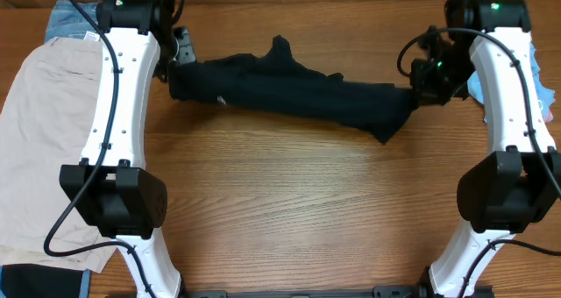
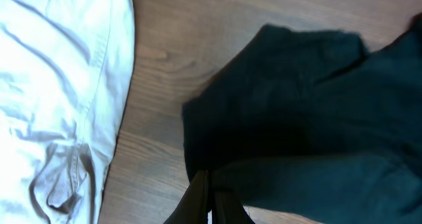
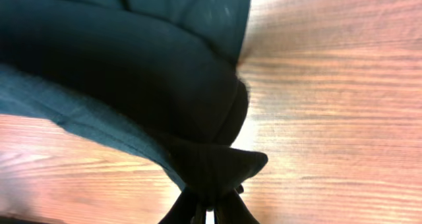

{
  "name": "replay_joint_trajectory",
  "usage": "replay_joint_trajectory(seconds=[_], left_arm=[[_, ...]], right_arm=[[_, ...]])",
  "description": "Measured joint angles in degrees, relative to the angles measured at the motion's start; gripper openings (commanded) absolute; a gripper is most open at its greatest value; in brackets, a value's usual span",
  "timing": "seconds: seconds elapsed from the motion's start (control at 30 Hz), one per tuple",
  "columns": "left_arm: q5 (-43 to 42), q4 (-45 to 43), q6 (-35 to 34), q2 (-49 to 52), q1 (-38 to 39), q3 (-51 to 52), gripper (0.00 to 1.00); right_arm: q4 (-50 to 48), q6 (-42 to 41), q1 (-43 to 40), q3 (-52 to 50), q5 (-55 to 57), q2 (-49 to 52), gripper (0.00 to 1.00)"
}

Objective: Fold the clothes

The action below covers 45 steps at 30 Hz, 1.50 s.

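T-shirt (image 1: 289, 92), black and crumpled, stretches in a long band across the far half of the wooden table (image 1: 289, 210), from far left to slightly nearer on the right. The left gripper (image 2: 206, 184) has its fingers pinched tight on the shirt's left end, near the beige shorts (image 1: 39, 149) spread at the left. The right gripper (image 3: 206, 209) clamps narrowly on a bunched knot of the right end, with blue denim (image 1: 68, 19) at the far-left corner and a light-blue tee (image 1: 543, 88) at the right edge.
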State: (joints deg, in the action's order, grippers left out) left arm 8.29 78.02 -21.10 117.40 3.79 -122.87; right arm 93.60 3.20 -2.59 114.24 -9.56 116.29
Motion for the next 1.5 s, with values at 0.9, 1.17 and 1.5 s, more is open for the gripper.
replay_joint_trajectory(seconds=[0.9,1.17,1.5], left_arm=[[-0.35,-1.27,0.02,0.02,2.78,11.98,0.04],[-0.35,-2.82,0.02,0.13,3.26,13.88,0.04],[-0.35,-2.86,0.02,0.13,3.26,13.88,0.04]], right_arm=[[-7.32,-0.20,0.00,-21.68,1.46,0.13,0.33],[-9.79,-0.17,0.13,-21.70,0.76,0.13,0.34],[-18.32,-0.20,3.06,-26.40,-0.59,0.13,0.33]])
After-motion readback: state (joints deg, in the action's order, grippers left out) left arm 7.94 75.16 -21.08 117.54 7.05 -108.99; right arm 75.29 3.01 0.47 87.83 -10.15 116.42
